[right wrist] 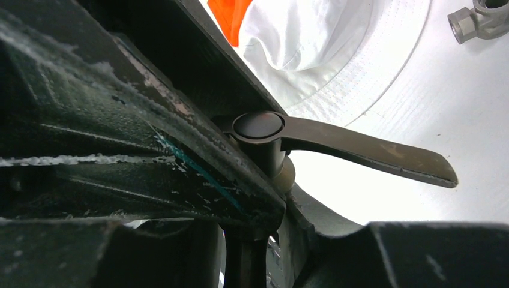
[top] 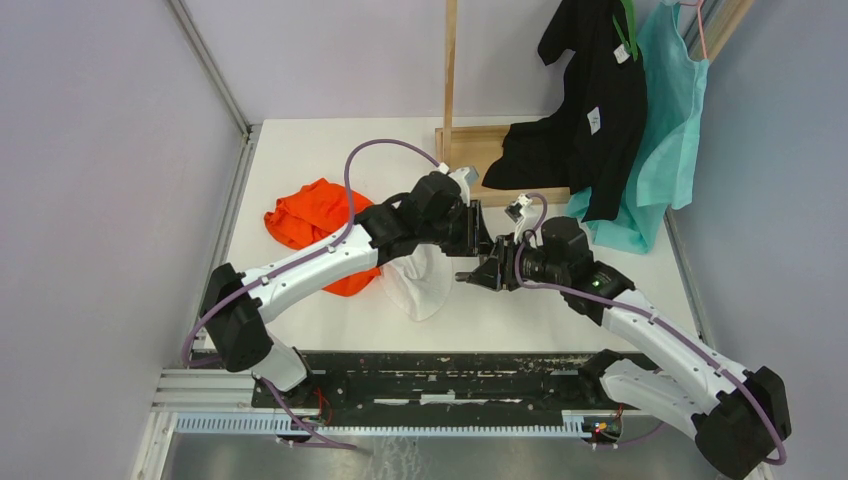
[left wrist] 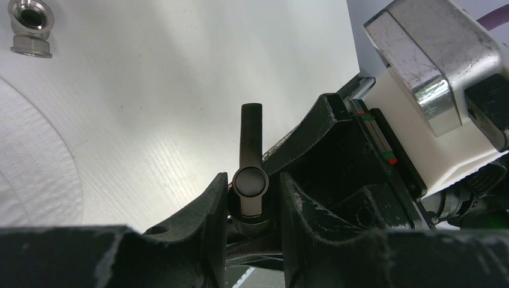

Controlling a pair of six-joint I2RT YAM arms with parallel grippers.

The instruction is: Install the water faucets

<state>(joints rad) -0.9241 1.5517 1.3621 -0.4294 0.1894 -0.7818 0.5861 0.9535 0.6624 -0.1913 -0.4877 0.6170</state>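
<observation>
A dark grey metal water faucet with a round cap [left wrist: 251, 180] and a long flat lever handle [right wrist: 372, 153] is held above the table between both grippers. My left gripper [left wrist: 252, 187] is shut on its valve head just below the cap, with the lever pointing away. My right gripper [right wrist: 258, 240] is shut on its lower stem. In the top view the two grippers meet at the table's middle, left [top: 480, 238] and right [top: 494, 272]. A second part, a silvery elbow fitting [left wrist: 30, 24], lies on the white table; it also shows in the right wrist view [right wrist: 480, 21].
A white cloth [top: 420, 285] and an orange cloth [top: 315, 225] lie under the left arm. A wooden stand [top: 480, 150] is at the back, with a black garment [top: 590, 110] and a teal one [top: 670, 120] hanging right. A black rail [top: 440, 375] runs along the near edge.
</observation>
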